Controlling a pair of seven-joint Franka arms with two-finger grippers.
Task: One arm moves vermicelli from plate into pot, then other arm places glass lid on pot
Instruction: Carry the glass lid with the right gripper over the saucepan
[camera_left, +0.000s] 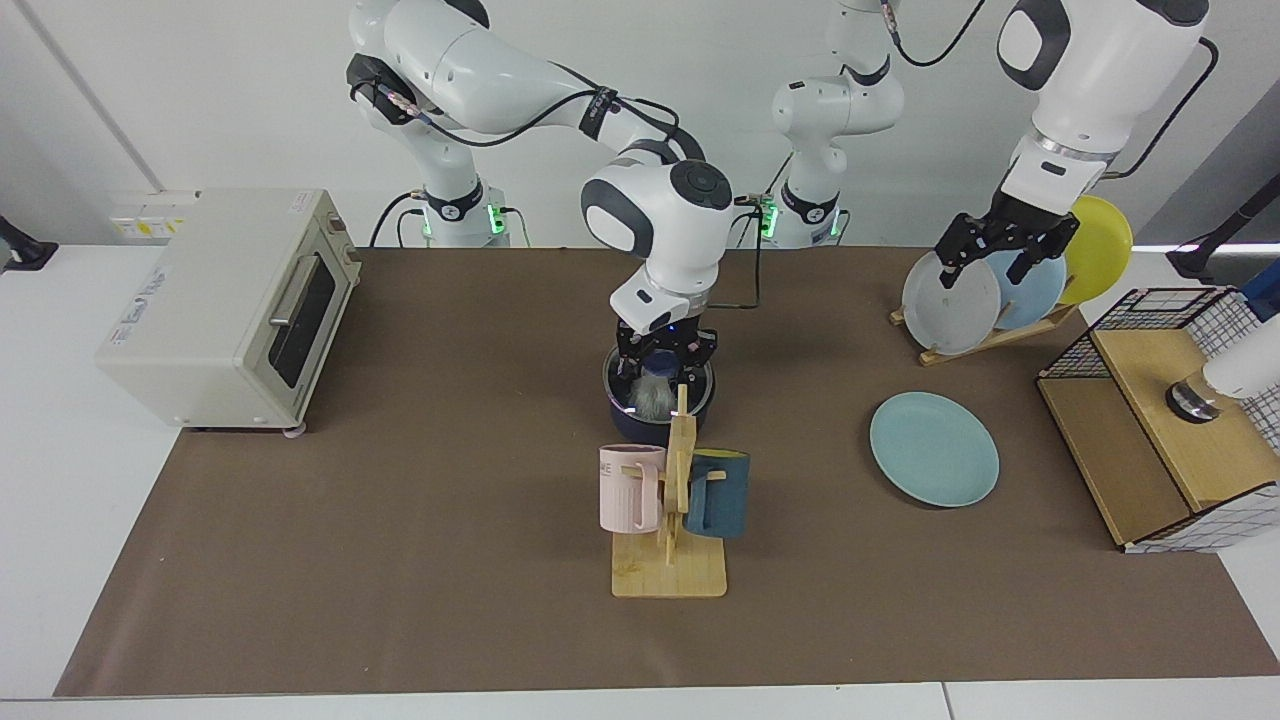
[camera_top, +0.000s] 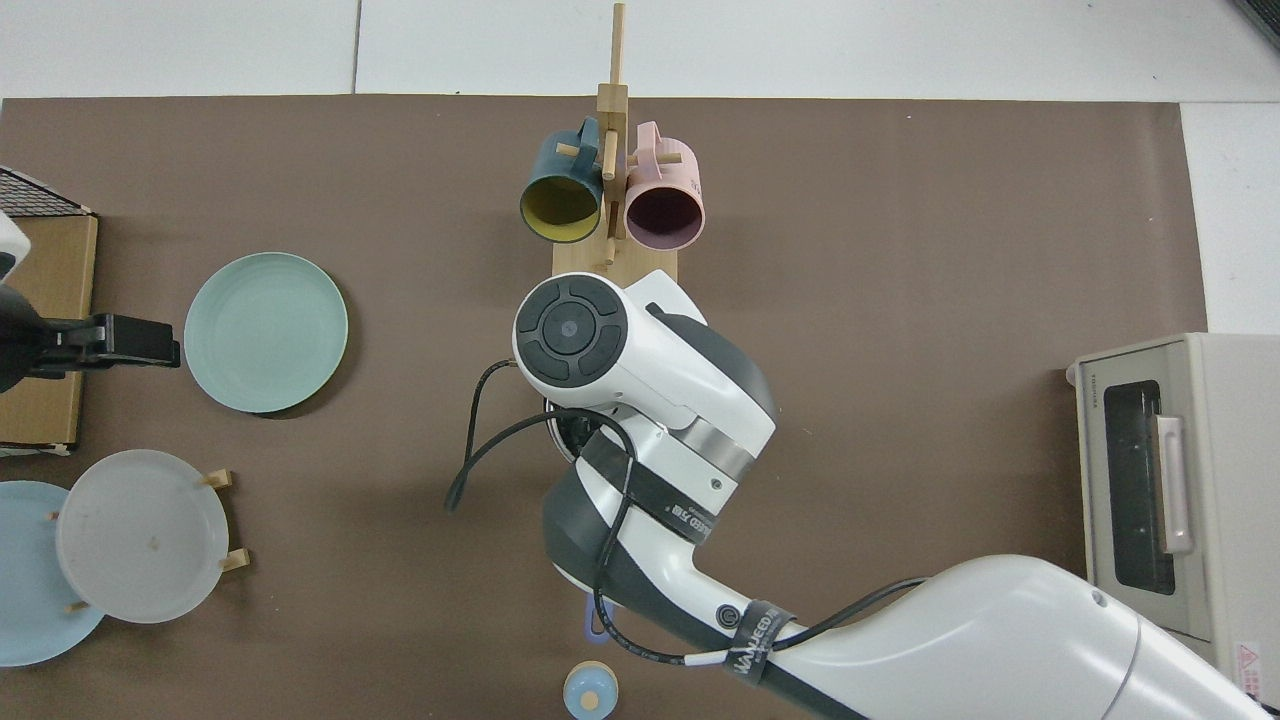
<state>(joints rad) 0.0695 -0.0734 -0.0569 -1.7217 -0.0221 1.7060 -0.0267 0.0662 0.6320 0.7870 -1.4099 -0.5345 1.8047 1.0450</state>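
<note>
The navy pot (camera_left: 640, 425) stands mid-table, with the white vermicelli (camera_left: 651, 399) lying inside it. The glass lid (camera_left: 700, 388) sits at the pot's mouth; whether it rests fully on the rim I cannot tell. My right gripper (camera_left: 664, 360) comes straight down over it, shut on the lid's blue knob. In the top view the right arm hides the pot, and only the handle's pale end (camera_top: 590, 691) shows. The teal plate (camera_left: 935, 448) (camera_top: 266, 332) lies bare. My left gripper (camera_left: 1003, 257) (camera_top: 168, 342) hangs open, high beside the plate rack, waiting.
A wooden mug rack (camera_left: 668, 560) with a pink and a navy mug stands just in front of the pot. A toaster oven (camera_left: 230, 300) sits at one end of the table. A plate rack (camera_left: 1000, 290) and a wire-sided wooden box (camera_left: 1170, 420) are at the other.
</note>
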